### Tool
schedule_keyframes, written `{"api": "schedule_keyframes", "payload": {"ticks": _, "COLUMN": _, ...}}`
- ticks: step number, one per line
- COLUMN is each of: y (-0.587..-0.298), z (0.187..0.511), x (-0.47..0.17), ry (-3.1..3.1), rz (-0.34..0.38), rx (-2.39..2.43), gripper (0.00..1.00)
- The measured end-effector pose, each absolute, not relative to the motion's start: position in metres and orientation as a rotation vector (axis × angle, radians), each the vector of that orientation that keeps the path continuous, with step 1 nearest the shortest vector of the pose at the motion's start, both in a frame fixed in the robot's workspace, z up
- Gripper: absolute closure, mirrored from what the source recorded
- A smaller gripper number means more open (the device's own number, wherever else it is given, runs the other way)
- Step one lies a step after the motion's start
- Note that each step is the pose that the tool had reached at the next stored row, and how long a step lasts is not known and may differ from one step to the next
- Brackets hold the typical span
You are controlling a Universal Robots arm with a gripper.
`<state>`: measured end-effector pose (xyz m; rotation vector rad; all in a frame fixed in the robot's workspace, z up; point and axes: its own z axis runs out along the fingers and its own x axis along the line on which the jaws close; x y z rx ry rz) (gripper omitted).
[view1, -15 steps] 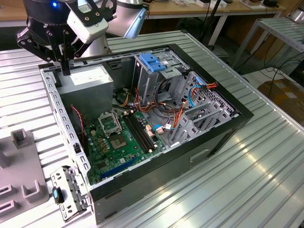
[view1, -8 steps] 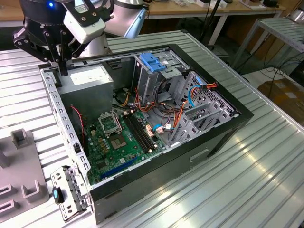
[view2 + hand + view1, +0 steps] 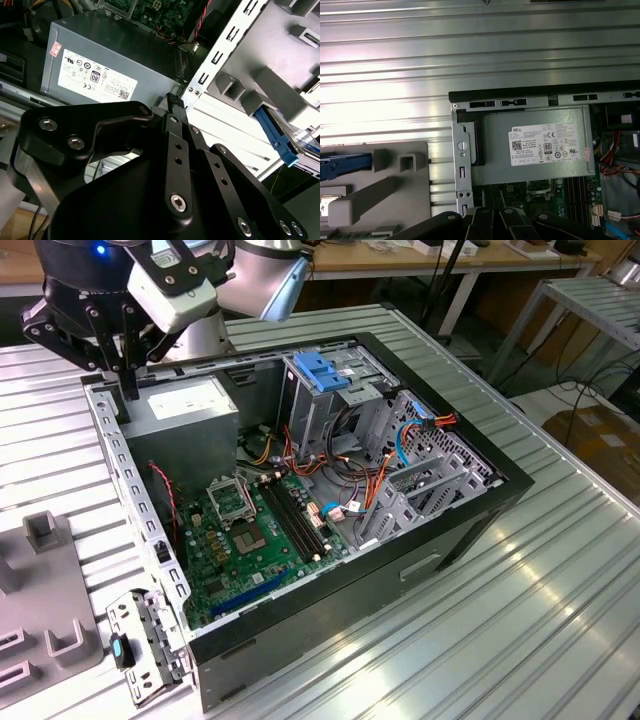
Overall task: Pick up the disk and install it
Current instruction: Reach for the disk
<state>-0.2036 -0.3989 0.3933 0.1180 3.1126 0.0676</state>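
My gripper (image 3: 126,388) hangs at the far corner of the open computer case (image 3: 460,530), at the exterior view's left. It is just above the case's metal rim, beside the grey power-supply box (image 3: 185,410). In the second wrist view the black fingertips (image 3: 173,100) meet with nothing between them, so the gripper is shut and empty. A flat blue-edged piece (image 3: 344,166) lies on the grey fixture (image 3: 395,190), cut off by the picture's edge. I cannot tell whether it is the disk. The drive cage with a blue plastic top (image 3: 322,370) stands at the back of the case.
The case lies open on a ribbed metal table (image 3: 560,610), with the motherboard (image 3: 255,540), cables (image 3: 370,490) and power supply (image 3: 540,145) exposed. A loose metal bracket (image 3: 145,645) lies at the case's front corner. Benches and boxes stand behind the table.
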Motion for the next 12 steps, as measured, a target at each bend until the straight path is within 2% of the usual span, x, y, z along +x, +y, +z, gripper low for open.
{"api": "schedule_keyframes", "payload": {"ticks": 12, "y": -0.3989, "z": 0.3933, "x": -0.2105, "ry": 3.113, "rz": 0.068, "rx": 0.118, "gripper": 0.89}}
